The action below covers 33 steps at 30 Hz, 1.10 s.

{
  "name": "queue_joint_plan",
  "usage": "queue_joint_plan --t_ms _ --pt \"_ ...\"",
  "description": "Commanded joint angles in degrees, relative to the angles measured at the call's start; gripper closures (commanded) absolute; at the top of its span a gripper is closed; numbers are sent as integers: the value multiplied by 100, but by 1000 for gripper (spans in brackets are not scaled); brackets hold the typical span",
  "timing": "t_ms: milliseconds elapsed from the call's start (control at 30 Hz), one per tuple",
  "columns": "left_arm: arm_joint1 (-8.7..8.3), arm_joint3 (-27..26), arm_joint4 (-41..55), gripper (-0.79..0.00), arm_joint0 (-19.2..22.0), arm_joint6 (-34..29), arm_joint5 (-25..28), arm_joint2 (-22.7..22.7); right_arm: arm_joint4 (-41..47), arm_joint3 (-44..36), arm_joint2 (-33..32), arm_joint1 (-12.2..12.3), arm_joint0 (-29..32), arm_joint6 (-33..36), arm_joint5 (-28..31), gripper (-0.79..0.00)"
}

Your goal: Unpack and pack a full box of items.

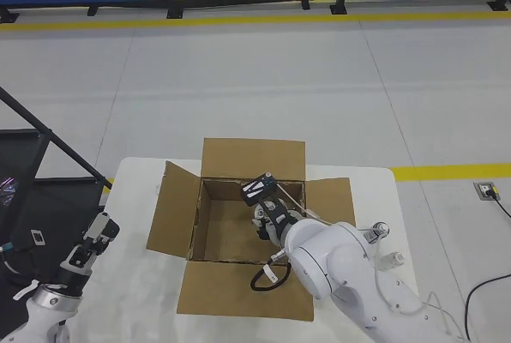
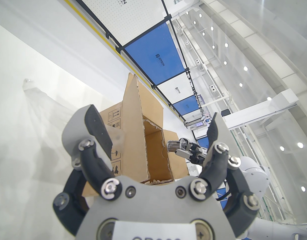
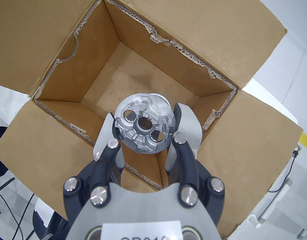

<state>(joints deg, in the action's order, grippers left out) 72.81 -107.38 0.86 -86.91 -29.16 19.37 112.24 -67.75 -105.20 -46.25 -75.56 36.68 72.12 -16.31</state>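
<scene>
An open cardboard box [image 1: 238, 163] with all flaps spread stands in the middle of the white table [image 1: 358, 180]. My right gripper [image 3: 145, 126] hangs over the box's opening, shut on a round grey metal part [image 3: 144, 123] with several holes; in the top view that gripper [image 1: 264, 193] is a little right of the box's middle. The box's floor [image 3: 143, 76] under the part is bare. My left gripper [image 2: 153, 131] is open and holds nothing, off the table's left side [image 1: 101, 230], pointing toward the box [image 2: 140, 136].
A black cable loop [image 1: 268, 279] hangs from the right arm over the box's near edge. A black stand and dark mat [image 1: 15, 189] are to the left of the table. Yellow floor lines run behind and to the right.
</scene>
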Motion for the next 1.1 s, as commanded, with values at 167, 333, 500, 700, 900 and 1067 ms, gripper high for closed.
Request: queue_joint_plan --t_ms 167,333,500,700,900,1067 --pt "0 -3 -5 -785 -3 16 -8 -2 367 511 -93 -42 67 -339 145 0" --pt "-11 -50 -246 -785 -73 171 49 -113 827 1623 136 -241 -378 -567 218 0" --pt "-33 -27 -343 -785 -135 160 165 -167 1315 2818 562 -553 -904 -998 252 0" --pt "-58 -49 -393 -785 -211 191 243 -173 1884 4232 1065 -1004 -1420 -1500 367 0" --pt "-79 -110 -346 -785 -277 244 240 -165 2304 5414 1314 -1380 -1703 -1983 589 0" --pt "-95 -174 -402 -785 -309 292 226 -168 2545 6090 1404 -1619 -1868 -2186 816 -126"
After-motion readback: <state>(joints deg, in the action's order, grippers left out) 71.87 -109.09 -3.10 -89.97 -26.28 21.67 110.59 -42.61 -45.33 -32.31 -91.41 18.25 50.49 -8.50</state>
